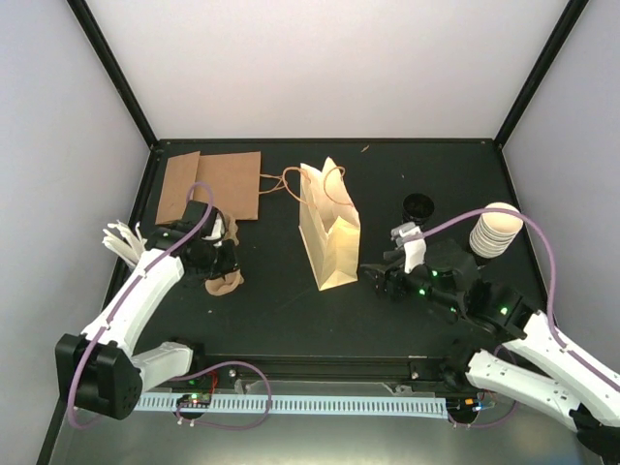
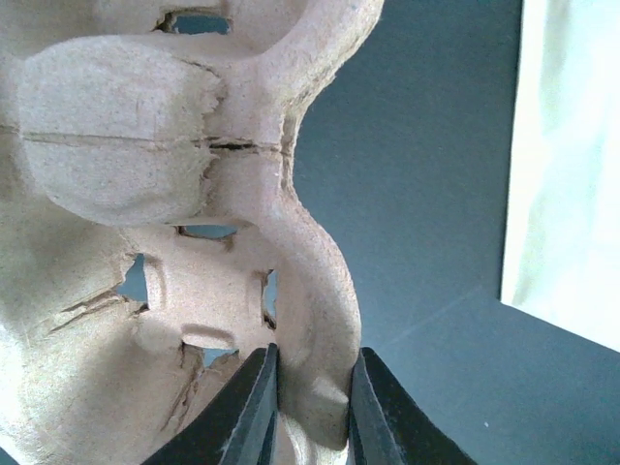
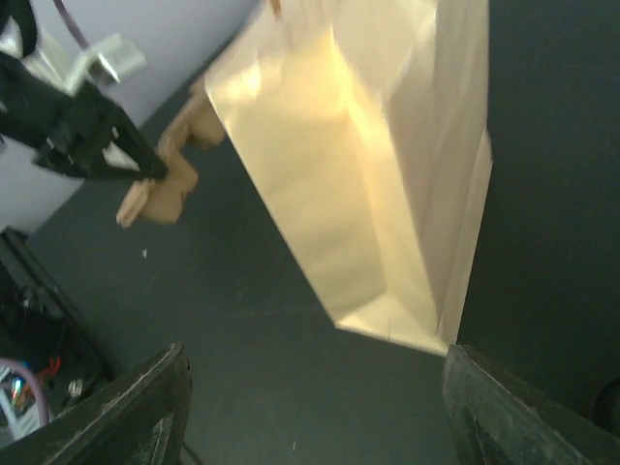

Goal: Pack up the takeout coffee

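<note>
A stack of cream-white paper cups (image 1: 495, 231), the takeout coffee cups, stands at the back right, behind my right arm. The cream paper bag (image 1: 329, 239) stands upright mid-table with its mouth open; in the right wrist view the bag (image 3: 368, 165) fills the upper frame. My right gripper (image 1: 374, 276) is open just right of the bag's base, and nothing lies between the jaws of the gripper (image 3: 325, 417). My left gripper (image 1: 221, 267) is shut on the rim of a brown pulp cup carrier (image 1: 225, 284). Up close, the gripper (image 2: 312, 407) pinches the carrier (image 2: 145, 242).
Flat brown paper bags (image 1: 209, 184) lie at the back left. A small black cup (image 1: 418, 205) sits right of the standing bag. White sticks poke out past the table's left edge. Dark frame posts and pale walls ring the table.
</note>
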Robot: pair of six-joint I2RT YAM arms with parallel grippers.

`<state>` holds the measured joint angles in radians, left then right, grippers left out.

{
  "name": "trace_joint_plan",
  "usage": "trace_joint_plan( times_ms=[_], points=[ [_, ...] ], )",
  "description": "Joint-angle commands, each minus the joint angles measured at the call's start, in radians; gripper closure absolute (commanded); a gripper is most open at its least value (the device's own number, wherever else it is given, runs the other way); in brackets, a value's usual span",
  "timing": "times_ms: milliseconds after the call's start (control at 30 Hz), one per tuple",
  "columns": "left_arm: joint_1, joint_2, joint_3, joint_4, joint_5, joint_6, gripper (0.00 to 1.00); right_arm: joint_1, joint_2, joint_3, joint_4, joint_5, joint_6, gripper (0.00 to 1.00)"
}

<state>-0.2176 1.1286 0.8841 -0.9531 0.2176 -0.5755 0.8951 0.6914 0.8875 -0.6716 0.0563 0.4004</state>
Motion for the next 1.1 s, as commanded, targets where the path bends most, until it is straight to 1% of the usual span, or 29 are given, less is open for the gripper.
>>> trace_joint_plan(
  times_ms=[0, 100, 200, 333, 400, 467, 667, 833, 900, 1000, 1067],
  points=[
    [-0.013, -0.04, 0.009, 0.016, 0.097, 0.017, 0.8, -0.004, -0.036, -0.107, 0.062, -0.124, 0.099, 0.27],
    [-0.038, -0.045, -0.03, 0.052, 0.136, -0.001, 0.8, -0.004, -0.057, -0.181, 0.126, -0.184, 0.167, 0.28],
    [-0.102, -0.046, -0.081, 0.115, 0.175, -0.053, 0.8, -0.004, -0.087, -0.275, 0.2, -0.243, 0.258, 0.29],
    [-0.205, -0.035, -0.105, 0.162, 0.141, -0.116, 0.79, -0.005, -0.118, -0.411, 0.308, -0.279, 0.354, 0.3],
    [-0.235, -0.023, -0.106, 0.17, 0.122, -0.133, 0.79, -0.004, -0.117, -0.451, 0.343, -0.279, 0.38, 0.3],
    [-0.254, -0.012, -0.107, 0.185, 0.122, -0.144, 0.78, -0.004, -0.104, -0.486, 0.385, -0.29, 0.402, 0.3],
    [-0.278, 0.012, -0.112, 0.224, 0.146, -0.149, 0.7, -0.002, -0.027, -0.587, 0.561, -0.356, 0.464, 0.31],
    [-0.279, 0.032, -0.123, 0.239, 0.147, -0.137, 0.69, -0.001, -0.017, -0.585, 0.554, -0.331, 0.452, 0.32],
    [-0.284, 0.04, -0.123, 0.243, 0.147, -0.129, 0.63, -0.002, -0.026, -0.576, 0.533, -0.318, 0.441, 0.32],
    [-0.316, 0.053, -0.1, 0.242, 0.147, -0.084, 0.49, -0.001, -0.04, -0.567, 0.494, -0.293, 0.429, 0.32],
    [-0.351, 0.056, -0.075, 0.234, 0.145, -0.039, 0.41, -0.001, -0.049, -0.568, 0.474, -0.275, 0.425, 0.32]
  ],
)
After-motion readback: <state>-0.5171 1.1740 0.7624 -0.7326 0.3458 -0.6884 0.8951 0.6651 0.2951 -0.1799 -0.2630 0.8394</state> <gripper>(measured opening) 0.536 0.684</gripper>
